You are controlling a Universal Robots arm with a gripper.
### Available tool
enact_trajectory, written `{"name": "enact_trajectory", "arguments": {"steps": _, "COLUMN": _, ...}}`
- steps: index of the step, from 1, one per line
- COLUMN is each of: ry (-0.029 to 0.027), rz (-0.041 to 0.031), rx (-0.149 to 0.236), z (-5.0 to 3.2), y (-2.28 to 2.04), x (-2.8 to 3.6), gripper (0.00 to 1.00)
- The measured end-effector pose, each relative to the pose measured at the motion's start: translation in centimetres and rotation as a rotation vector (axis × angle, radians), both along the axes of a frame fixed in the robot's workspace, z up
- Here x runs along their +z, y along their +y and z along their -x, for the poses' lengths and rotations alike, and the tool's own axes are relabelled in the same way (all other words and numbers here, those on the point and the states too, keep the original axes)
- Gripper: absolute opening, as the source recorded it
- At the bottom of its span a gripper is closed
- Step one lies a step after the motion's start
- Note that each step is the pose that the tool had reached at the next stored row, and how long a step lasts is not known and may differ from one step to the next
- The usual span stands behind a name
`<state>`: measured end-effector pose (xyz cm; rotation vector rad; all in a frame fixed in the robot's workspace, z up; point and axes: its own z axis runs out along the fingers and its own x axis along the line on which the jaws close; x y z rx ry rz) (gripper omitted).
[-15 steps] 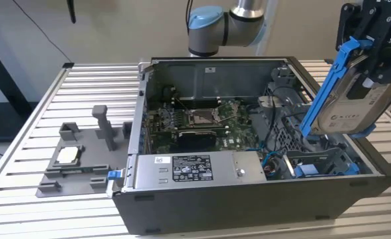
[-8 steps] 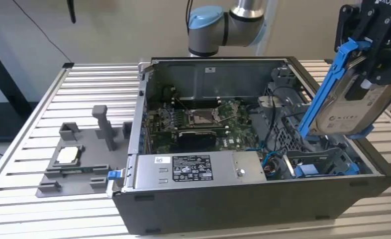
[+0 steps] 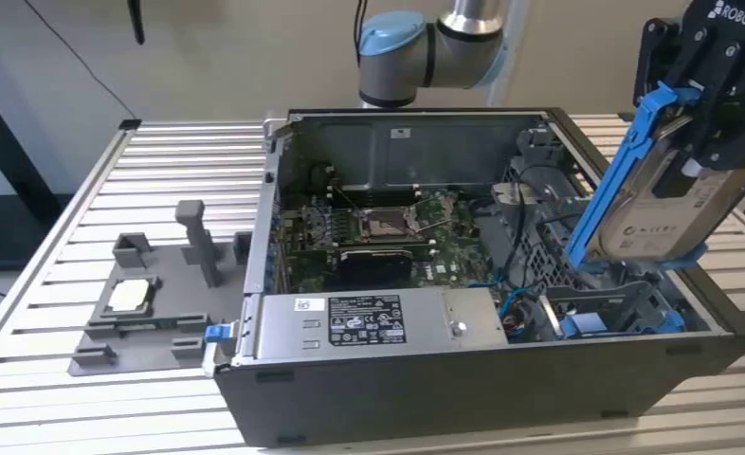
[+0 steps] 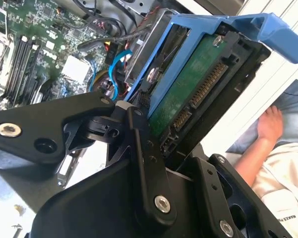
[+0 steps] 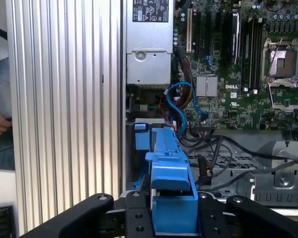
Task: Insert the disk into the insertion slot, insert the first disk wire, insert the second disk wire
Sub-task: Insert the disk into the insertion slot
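Note:
In the exterior view my gripper (image 3: 705,118) hangs above the case's right wall, shut on the disk (image 3: 657,204). The disk is a silver drive with a white label in a bright blue carrier, held about upright with its lower end over the insertion slot (image 3: 607,318). That slot is a dark metal bay with blue tabs at the case's front right corner. The second wrist view shows the disk's green underside and connector (image 4: 188,94) between my black fingers (image 4: 139,131). The first wrist view looks down the blue carrier (image 5: 169,168) toward the slot (image 5: 137,153). Blue disk wires (image 5: 181,99) curl loose beside the bay.
The open computer case (image 3: 474,398) stands on a slatted metal table (image 3: 44,379). Inside it are the labelled power-supply box (image 3: 360,322) and the motherboard (image 3: 379,223). A grey fixture with a chip (image 3: 133,296) lies at the exterior view's left. A person's hand (image 4: 270,124) rests beside the table.

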<state>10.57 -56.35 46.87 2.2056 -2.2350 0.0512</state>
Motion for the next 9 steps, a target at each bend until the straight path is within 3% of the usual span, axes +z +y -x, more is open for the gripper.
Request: {"name": "enact_trajectory", "arguments": {"steps": 9, "ry": 0.0, "rz": 0.0, "rx": 0.0, "z": 0.0, "y": 0.0, "x": -0.84, "gripper": 0.33}}
